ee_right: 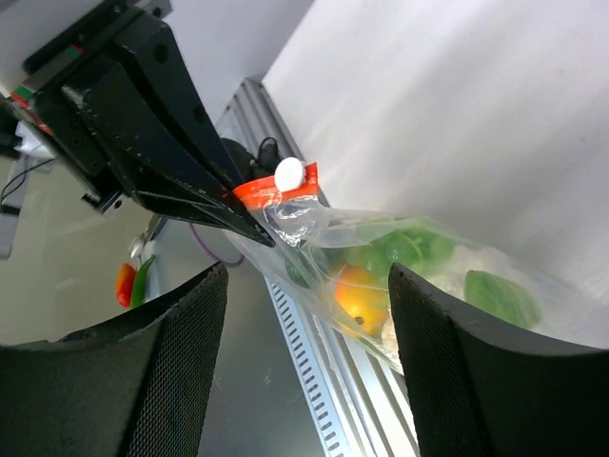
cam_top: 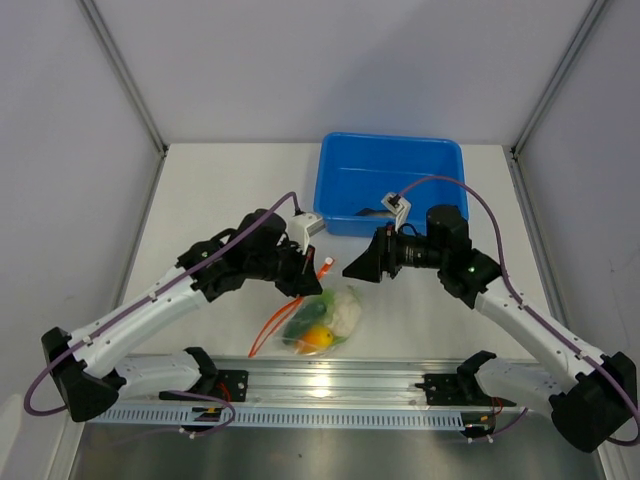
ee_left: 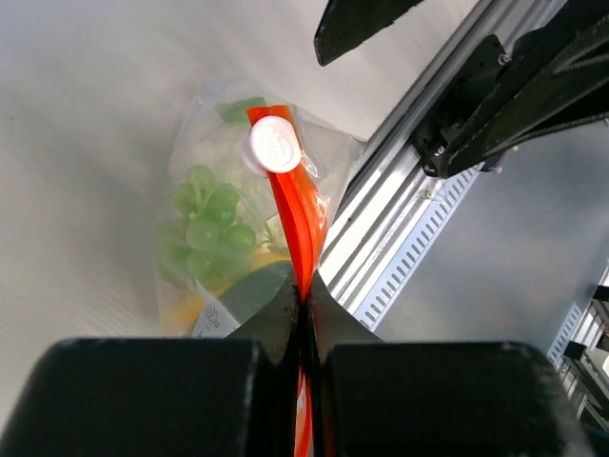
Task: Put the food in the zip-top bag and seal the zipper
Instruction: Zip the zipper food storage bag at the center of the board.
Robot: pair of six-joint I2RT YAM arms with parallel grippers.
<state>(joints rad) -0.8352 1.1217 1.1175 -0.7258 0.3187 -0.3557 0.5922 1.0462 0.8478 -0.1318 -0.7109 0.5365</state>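
The left claw is pressed together on the orange-red zipper, pinching the strip just short of its white slider. The right claw stands spread and holds nothing, its fingers either side of the bag's slider corner without touching it.

The bag sits at the near edge of the bench, just beside the rail and between the two arms. All the food is inside: grape cluster, cucumber, mango and cauliflower. The blue bin stands well apart behind.

Seen from above, the zipper's long axis runs on a diagonal. Its slider end points away and to the right, toward the right claw, and its tail trails toward the near left. The bag's body hangs off to the right of that line. The slider corner looks raised, though we cannot tell how much of the bag rests on the bench.

We judge the risks to be these. One pinch alone steadies the mouth, so a pull along the strip could drag the loaded bag or fold the zipper. If the right claw closes off-centre it may catch crinkled film, not the slider. We cannot tell whether the track is shut along its whole length, so a gap may remain.
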